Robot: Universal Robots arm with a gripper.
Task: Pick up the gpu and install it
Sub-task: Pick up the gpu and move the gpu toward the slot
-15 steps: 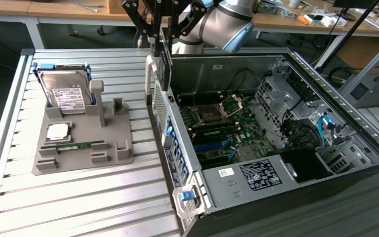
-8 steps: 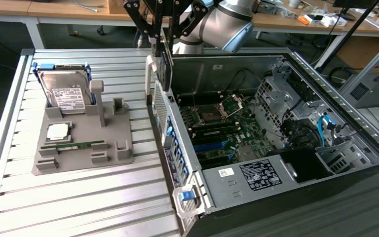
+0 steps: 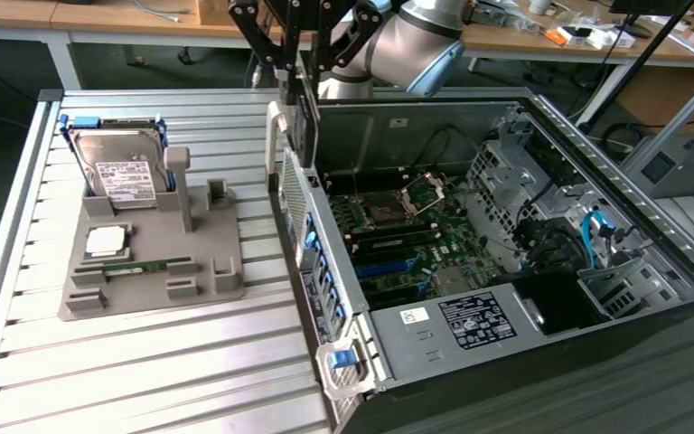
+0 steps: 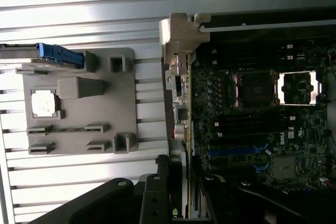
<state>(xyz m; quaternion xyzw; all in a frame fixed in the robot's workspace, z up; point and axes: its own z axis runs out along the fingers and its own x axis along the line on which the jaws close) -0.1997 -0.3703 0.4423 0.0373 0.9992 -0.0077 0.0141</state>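
Fingers (image 3: 292, 83) clamped on 1 gpu (image 3: 306, 136), over rim of 1 open PC case (image 3: 396, 136), 1 HDD (image 3: 124, 176) nearby

My arm (image 3: 414, 41) is silver-grey, with thick rounded joints. My gripper (image 3: 300, 86) is black: fingers (image 3: 250, 32) of flat jointed bars, with small round screws (image 4: 122, 183) showing in the wrist view.

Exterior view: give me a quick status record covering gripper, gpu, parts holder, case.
gripper: shut on the gpu, above the computer case's side nearest the holder
gpu: upright, clear of the motherboard, not installed
holder: gray, beside the case on the exterior view's left
on holder: hard drive upright, CPU flat, memory stick in a slot
computer case: open, motherboard exposed
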